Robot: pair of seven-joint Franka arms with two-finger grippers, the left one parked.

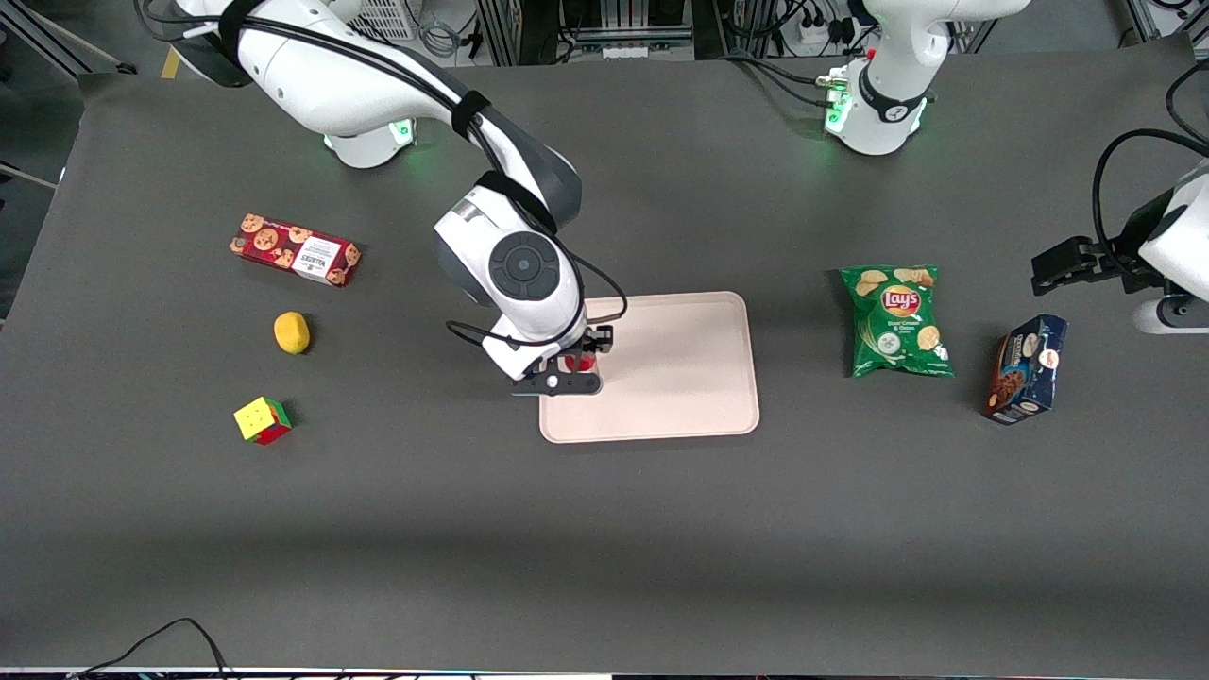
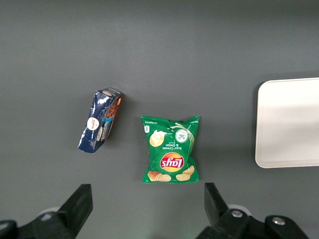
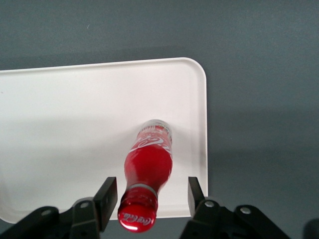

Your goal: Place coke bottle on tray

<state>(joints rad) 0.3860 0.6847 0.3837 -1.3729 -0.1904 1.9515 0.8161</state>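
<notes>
A: What sits closest?
B: The coke bottle, right between the gripper fingers. They are spread apart, not touching it.
A: Where does it stand?
B: On the tray, near its edge. From the front, the arm hides most of it.

The hand straddles the upright coke bottle; the tray beside it lies bare.
</notes>
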